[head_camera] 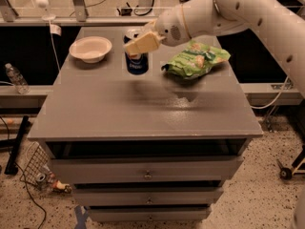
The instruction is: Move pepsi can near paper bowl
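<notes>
The pepsi can is dark blue with a silver top and stands upright toward the back of the grey table, a short way right of the paper bowl. The bowl is shallow, off-white and sits at the table's back left. My gripper reaches in from the right and is shut on the can's upper part, with a pale finger across its front. Whether the can rests on the table or hangs just above it, I cannot tell.
A green crinkly chip bag lies right of the can, under my white arm. A plastic bottle stands on a ledge left of the table. Drawers fill the table's front. Cables and clutter lie on the floor at left.
</notes>
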You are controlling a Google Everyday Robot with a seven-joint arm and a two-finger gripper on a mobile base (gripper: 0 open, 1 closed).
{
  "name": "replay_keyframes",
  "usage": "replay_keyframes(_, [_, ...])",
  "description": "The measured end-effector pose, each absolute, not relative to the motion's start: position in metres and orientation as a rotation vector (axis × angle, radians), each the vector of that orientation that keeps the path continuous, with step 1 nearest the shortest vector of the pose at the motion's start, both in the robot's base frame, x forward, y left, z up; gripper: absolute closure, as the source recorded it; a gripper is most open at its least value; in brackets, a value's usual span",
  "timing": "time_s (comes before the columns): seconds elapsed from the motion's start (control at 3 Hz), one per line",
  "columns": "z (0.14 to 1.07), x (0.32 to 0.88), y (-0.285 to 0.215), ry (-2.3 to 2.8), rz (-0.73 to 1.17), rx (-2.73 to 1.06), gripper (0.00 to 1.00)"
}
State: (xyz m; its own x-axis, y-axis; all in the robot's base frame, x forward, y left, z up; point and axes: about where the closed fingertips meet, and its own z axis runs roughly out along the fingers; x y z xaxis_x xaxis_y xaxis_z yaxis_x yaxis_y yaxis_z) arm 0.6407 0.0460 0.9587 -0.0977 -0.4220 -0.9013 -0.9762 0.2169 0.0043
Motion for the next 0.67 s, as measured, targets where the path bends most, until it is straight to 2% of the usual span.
replay_keyframes(0.67, [0.965,0.693,0.058,1.762,0.778,-1.166,1.0])
